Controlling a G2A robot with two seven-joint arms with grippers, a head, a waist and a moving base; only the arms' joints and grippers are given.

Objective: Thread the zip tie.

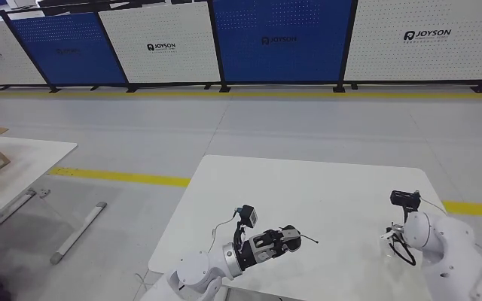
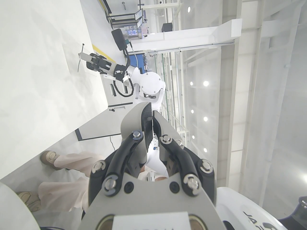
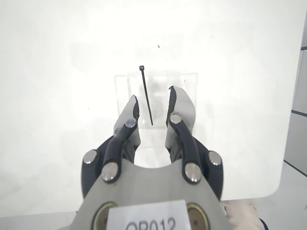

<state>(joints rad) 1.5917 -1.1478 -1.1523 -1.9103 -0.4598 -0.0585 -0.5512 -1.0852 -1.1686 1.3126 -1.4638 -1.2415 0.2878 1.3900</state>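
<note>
The right arm [image 1: 197, 272] and the left arm [image 1: 446, 248] have round white shells with black parts at the wrist. The right gripper [image 3: 153, 92] and the left gripper [image 2: 152, 116] look the same: a grey metal plate [image 3: 153, 192], black curved links [image 3: 189, 140] with shiny round screws [image 3: 109, 171], and grey fingers [image 3: 185, 104] with black ribbed pads [image 3: 172, 104]. A white label [image 3: 146, 214] carries black letters. A black cable [image 2: 121, 94] loops at the wrist, near a small black camera box [image 1: 248, 217].

Top down over table [image 1: 324, 188], right wrist close above zip tie [image 3: 146, 94], left wrist sideways, farther
</note>
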